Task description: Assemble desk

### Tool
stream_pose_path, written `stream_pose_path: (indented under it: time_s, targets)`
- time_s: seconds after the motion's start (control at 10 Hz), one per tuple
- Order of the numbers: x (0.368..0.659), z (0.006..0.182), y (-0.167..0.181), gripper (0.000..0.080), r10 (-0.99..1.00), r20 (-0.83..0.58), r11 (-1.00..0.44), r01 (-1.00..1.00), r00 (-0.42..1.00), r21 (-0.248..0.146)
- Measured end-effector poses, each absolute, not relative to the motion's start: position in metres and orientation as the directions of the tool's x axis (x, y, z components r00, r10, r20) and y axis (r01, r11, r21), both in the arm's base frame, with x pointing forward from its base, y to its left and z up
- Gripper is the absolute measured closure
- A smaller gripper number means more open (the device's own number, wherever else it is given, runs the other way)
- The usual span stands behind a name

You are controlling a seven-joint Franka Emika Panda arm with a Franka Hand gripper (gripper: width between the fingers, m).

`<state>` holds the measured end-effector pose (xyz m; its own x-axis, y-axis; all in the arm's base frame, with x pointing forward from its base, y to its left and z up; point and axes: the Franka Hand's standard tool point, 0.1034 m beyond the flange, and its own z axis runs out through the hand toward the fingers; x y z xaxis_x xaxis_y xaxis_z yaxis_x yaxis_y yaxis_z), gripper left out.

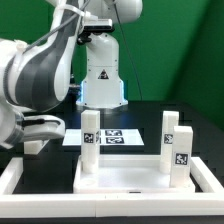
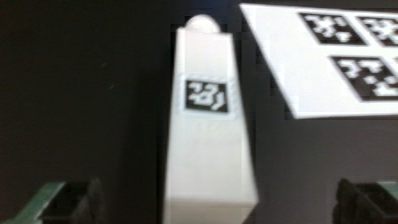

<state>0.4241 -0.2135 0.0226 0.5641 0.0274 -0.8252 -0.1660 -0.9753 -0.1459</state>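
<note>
White plastic tabletop [image 1: 125,172] sits on the black table [image 1: 195,115] against the border rail [image 1: 30,170], three legs upright on it. Your gripper [image 2: 210,182] is spread wide, empty, straddling one leg [image 2: 210,120], probably lining up a grab.

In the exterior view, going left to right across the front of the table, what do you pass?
Robot arm → left upright leg → marker board → two upright legs together at the exterior view's right. All three legs stand on the tabletop panel.

Marker board [image 1: 112,138] flat on black table [image 1: 190,118] (white rail [image 1: 20,178] bordering).
</note>
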Motion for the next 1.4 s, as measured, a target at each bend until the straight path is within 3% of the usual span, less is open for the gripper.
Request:
stream_pose_path:
  time_s: [0.3, 0.8, 1.0, 1.4]
  targets:
    - [0.416, 0.008, -0.213, 0.015, 0.037, -0.787, -0.985, -0.11, 0.616, -0.132]
    - [0.406, 0.004, -0.212, 0.0162, 0.036, -0.795, -0.984, -0.118, 0.605, -0.134]
    - [0.406, 0.004, -0.212, 0.0509, 0.036, -0.795, -0.984, -0.118, 0.605, -0.134]
    - [0.406, 0.004, -0.212, 0.0509, 0.036, -0.795, -0.984, -0.118, 0.605, -0.134]
